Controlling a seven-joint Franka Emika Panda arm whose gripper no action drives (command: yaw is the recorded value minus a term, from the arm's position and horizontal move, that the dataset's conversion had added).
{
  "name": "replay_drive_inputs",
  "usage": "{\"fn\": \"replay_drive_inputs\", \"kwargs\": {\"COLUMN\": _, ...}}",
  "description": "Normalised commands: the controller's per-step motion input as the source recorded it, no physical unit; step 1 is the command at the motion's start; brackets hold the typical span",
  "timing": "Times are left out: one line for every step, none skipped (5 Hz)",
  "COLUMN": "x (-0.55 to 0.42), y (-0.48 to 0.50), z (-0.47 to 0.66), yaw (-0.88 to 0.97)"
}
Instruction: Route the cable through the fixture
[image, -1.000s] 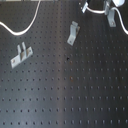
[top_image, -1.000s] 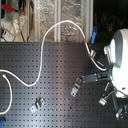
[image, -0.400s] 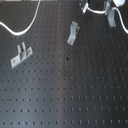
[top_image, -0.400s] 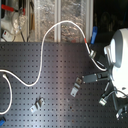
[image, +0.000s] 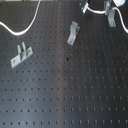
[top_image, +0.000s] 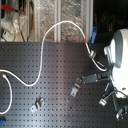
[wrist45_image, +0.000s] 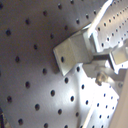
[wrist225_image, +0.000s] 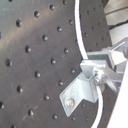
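Observation:
The white cable (top_image: 41, 60) runs in loose curves over the black perforated board, from the second exterior view's left up and across to the white robot arm (top_image: 119, 52). In the first exterior view its end loop (image: 92, 10) leads into my gripper (image: 111, 21) at the top right, which looks shut on it. Three small metal fixture brackets stand on the board, one (image: 73, 32) near the middle, one (image: 20, 54) further left and one at the top right by the cable. The first two are apart from the cable. In the second wrist view the cable (wrist225_image: 77, 30) passes close by a metal finger (wrist225_image: 82, 87).
The black perforated board (image: 70, 95) stretches wide toward the first exterior view's bottom. Behind the board in the second exterior view stand shelves and clutter (top_image: 15, 20). Two of the brackets (top_image: 76, 89) (top_image: 37, 104) sit near the second exterior view's bottom.

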Motion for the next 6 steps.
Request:
{"fn": "replay_drive_inputs", "kwargs": {"x": -0.08, "y": -0.022, "z": 0.19, "yaw": 0.0}}
{"fn": "replay_drive_inputs", "kwargs": {"x": -0.342, "y": -0.188, "z": 0.4, "yaw": 0.01}}
{"fn": "replay_drive_inputs", "kwargs": {"x": -0.379, "y": -0.148, "z": 0.29, "yaw": 0.06}}
{"fn": "replay_drive_inputs", "kwargs": {"x": -0.042, "y": 0.154, "z": 0.08, "yaw": 0.0}}
{"fn": "replay_drive_inputs", "kwargs": {"x": 0.152, "y": 0.237, "z": 0.06, "yaw": 0.0}}
{"fn": "replay_drive_inputs", "kwargs": {"x": -0.027, "y": 0.129, "z": 0.15, "yaw": 0.0}}
